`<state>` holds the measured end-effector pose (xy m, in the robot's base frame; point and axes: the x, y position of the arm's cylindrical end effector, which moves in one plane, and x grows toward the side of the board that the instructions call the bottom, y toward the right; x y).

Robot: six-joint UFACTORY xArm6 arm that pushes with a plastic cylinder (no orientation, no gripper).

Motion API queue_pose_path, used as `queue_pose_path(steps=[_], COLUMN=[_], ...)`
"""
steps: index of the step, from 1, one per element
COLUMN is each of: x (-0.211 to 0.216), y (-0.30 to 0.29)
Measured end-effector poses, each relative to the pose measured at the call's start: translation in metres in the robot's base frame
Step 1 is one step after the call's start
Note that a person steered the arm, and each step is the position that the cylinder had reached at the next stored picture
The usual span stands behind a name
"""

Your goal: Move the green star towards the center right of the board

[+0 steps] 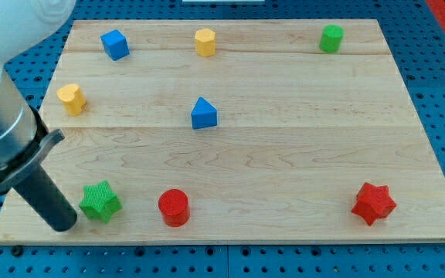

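Note:
The green star [100, 201] lies on the wooden board [300, 147] near its bottom left corner. My dark rod comes down from the view's left, and my tip [62, 225] rests on the board just left of the green star, close to it; I cannot tell if they touch. A red cylinder [174, 207] stands right of the star along the bottom edge.
A red star [374, 203] lies at the bottom right. A blue triangular block [203, 113] sits near the middle. A yellow heart-like block [72, 98] is at the left, a blue cube [115, 44], a yellow hexagon [205, 42] and a green cylinder [331, 38] along the top.

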<state>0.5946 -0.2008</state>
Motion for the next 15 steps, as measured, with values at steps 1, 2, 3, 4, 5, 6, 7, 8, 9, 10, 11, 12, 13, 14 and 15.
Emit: queue_pose_path(steps=[1, 2, 3, 4, 5, 6, 7, 8, 9, 10, 11, 12, 13, 14, 15], x=[-0.024, -0.066, -0.082, -0.096, -0.106, -0.099, -0.116, -0.134, -0.141, -0.146, -0.147, -0.137, -0.136, -0.163, -0.184], y=[0.064, 0.101, 0.125, 0.191, 0.215, 0.159, 0.163, 0.217, 0.269, 0.316, 0.356, 0.35, 0.285, 0.266, 0.283])
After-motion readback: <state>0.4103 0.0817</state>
